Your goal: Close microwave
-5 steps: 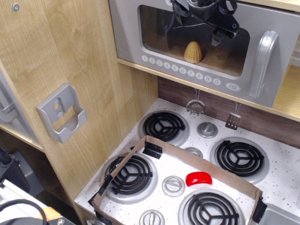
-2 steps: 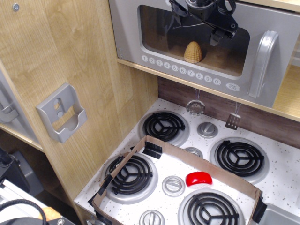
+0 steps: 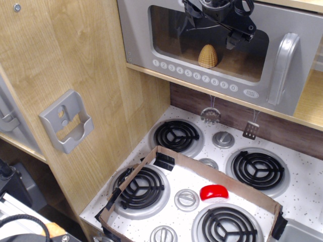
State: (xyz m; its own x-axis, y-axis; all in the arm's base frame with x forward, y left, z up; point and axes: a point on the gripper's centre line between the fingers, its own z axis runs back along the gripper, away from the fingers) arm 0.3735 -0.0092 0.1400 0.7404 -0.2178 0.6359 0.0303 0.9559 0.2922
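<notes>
The microwave [image 3: 141,45] sits at the top of the view, with a wide grey door, a clear window, a row of round number buttons [image 3: 194,74] and a curved silver handle [image 3: 280,65] on the right. The door stands shut at its right side, where the wooden compartment [image 3: 310,93] shows next to it. A yellow corn-shaped toy [image 3: 208,56] lies inside, behind the window. My black gripper [image 3: 222,15] is at the top edge, in front of the upper part of the door window. Its fingers are partly cut off by the frame.
A grey plastic wall bracket [image 3: 66,121] hangs on the wooden side panel at left. Below is a toy stove with black burners [image 3: 176,136], a cardboard frame [image 3: 212,174] and a red piece [image 3: 213,192] inside it. Two small utensils [image 3: 210,115] hang under the microwave shelf.
My gripper has not moved against the door window. The door and everything else look the same.
</notes>
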